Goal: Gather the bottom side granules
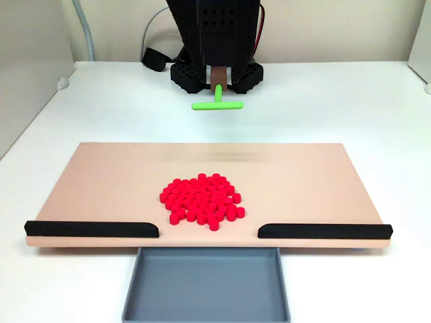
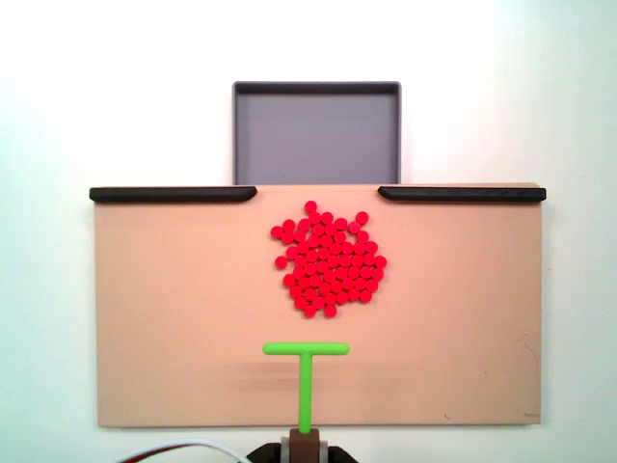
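In a fixed view taken from the front, the black perforated arm (image 1: 215,33) is seen folded back over its base at the far edge of the white table (image 1: 101,101), well behind the board. The gripper (image 1: 218,86) is pointed toward the camera, and its pale grey fingers are closed around the brown block at the end of the stem of the green T-shaped pusher (image 1: 217,103), whose crossbar is held level above the bare table, short of the board's far edge. The tan board (image 1: 101,182) is shown as a smooth, matte rectangular slab; two black rails (image 1: 91,229) are fixed along its near edge, with a gap left between them. The granules (image 1: 202,200), glossy red and short-cylindrical, are gathered in one rounded cluster near the board's middle, just behind that gap. A shallow grey tray (image 1: 205,286) with raised walls is set below the gap. In another fixed view taken from above, the gripper (image 2: 305,442) is seen at the bottom edge, clamped on the brown block at the end of the stem of the green pusher (image 2: 306,371); the crossbar appears over the tan board (image 2: 174,309), near the granules (image 2: 330,260) but apart from them. The cluster lies between the crossbar and the gap in the black rails (image 2: 174,194), beyond which the grey tray (image 2: 316,135) is placed on the white table (image 2: 116,96).
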`<state>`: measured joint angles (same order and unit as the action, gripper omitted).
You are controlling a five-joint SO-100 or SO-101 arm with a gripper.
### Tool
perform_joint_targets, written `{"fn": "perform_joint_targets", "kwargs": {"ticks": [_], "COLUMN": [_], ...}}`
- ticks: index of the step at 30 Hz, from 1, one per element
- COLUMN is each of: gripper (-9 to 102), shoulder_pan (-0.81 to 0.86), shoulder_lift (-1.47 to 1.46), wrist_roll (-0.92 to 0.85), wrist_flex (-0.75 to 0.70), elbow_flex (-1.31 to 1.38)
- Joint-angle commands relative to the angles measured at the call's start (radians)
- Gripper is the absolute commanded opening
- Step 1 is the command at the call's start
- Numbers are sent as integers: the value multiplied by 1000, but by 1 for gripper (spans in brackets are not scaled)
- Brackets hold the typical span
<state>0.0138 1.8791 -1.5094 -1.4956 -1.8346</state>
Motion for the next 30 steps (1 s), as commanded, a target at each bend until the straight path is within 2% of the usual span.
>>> {"fn": "perform_joint_targets", "kwargs": {"ticks": [1,30], "gripper": [0,0], "shoulder_pan": [8,21], "shoulder_lift": [20,-3], "wrist_roll": [-8,-34], "wrist_flex": [2,2], "elbow_flex": [35,35]}}
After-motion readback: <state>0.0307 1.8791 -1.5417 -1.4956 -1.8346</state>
